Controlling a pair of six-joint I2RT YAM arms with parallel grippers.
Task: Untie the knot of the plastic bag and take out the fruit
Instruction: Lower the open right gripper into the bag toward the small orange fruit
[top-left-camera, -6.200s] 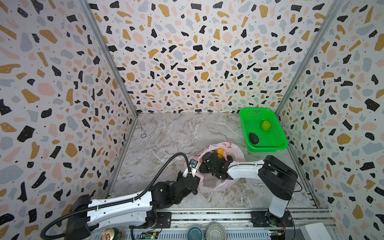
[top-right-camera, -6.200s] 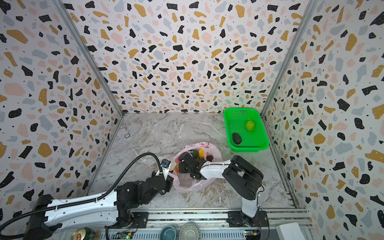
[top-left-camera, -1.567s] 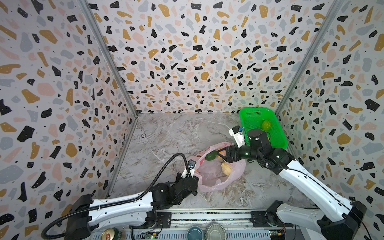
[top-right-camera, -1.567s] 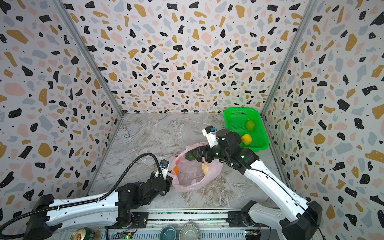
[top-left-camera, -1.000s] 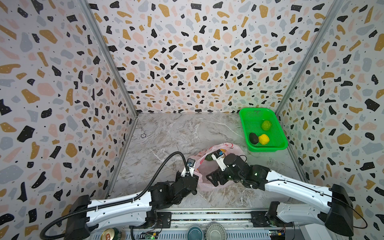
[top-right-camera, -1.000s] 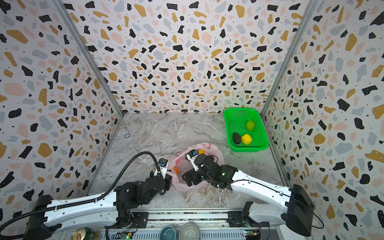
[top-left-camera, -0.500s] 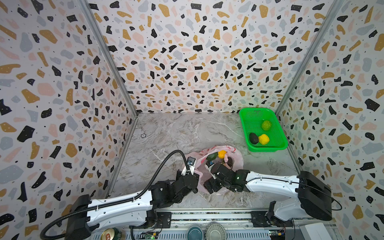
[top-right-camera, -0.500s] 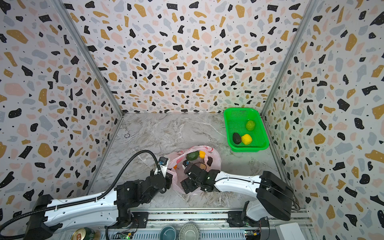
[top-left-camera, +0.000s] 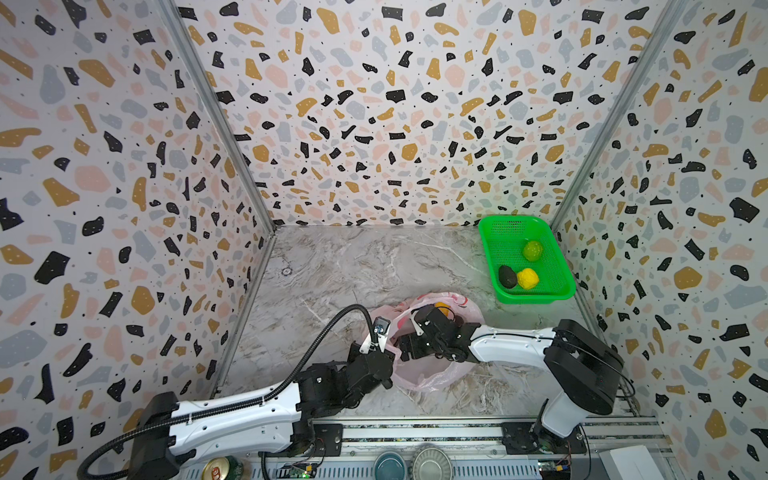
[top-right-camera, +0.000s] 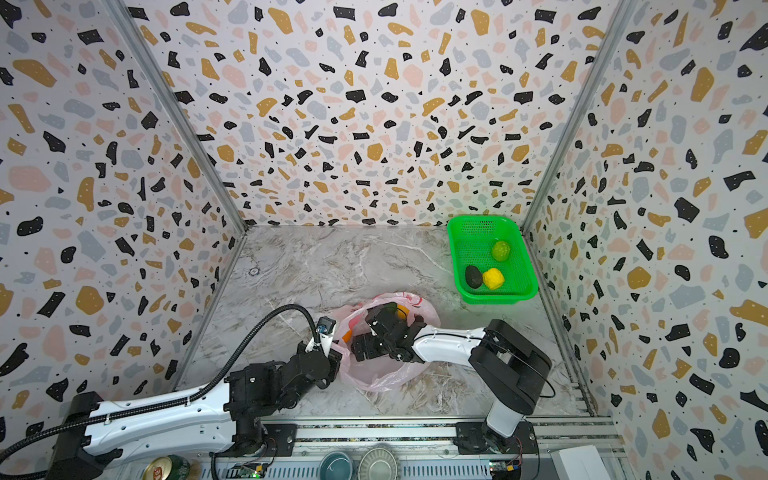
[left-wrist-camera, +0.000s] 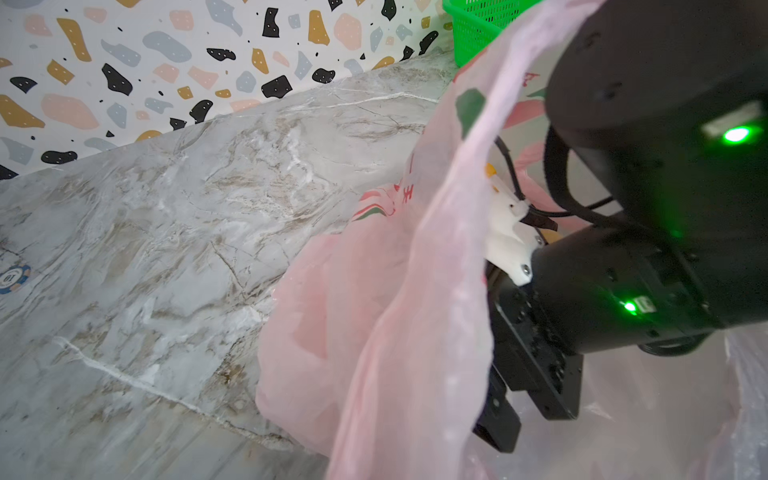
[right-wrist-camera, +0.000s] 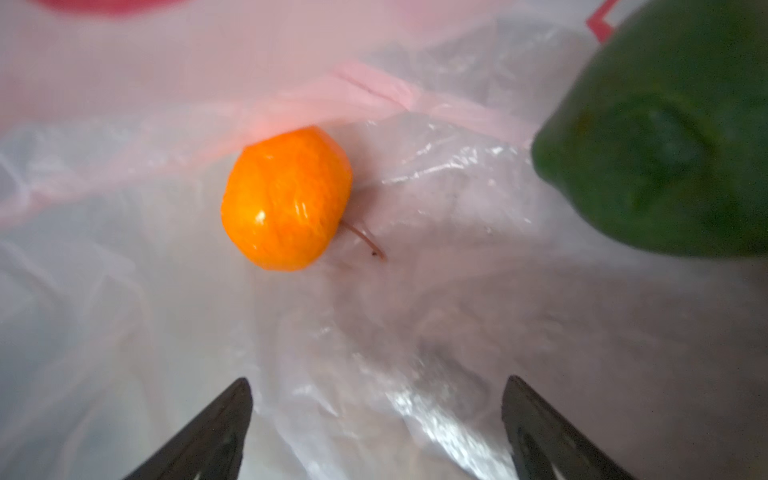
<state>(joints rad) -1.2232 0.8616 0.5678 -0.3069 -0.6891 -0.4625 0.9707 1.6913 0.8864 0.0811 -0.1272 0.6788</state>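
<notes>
Plastic bag (top-left-camera: 432, 374) sits mid worktop (top-left-camera: 353, 266) near the front edge, mouth open, so untying looks done. Inside you've still got an orange fruit (right-wrist-camera: 286, 199) and a dark green fruit (right-wrist-camera: 665, 145). Right gripper (right-wrist-camera: 377, 380) is in the bag, jaws wide, holding nothing. Left gripper (top-left-camera: 384, 353) is closed, pinching the bag's rim up. Green basket (top-left-camera: 536, 298) in the back right corner holds yellow-green fruit (top-left-camera: 532, 250), blackish fruit (top-left-camera: 507, 276) and yellow fruit (top-left-camera: 527, 278). The yellow one wasn't there six seconds back, and your right arm was over by the basket.
</notes>
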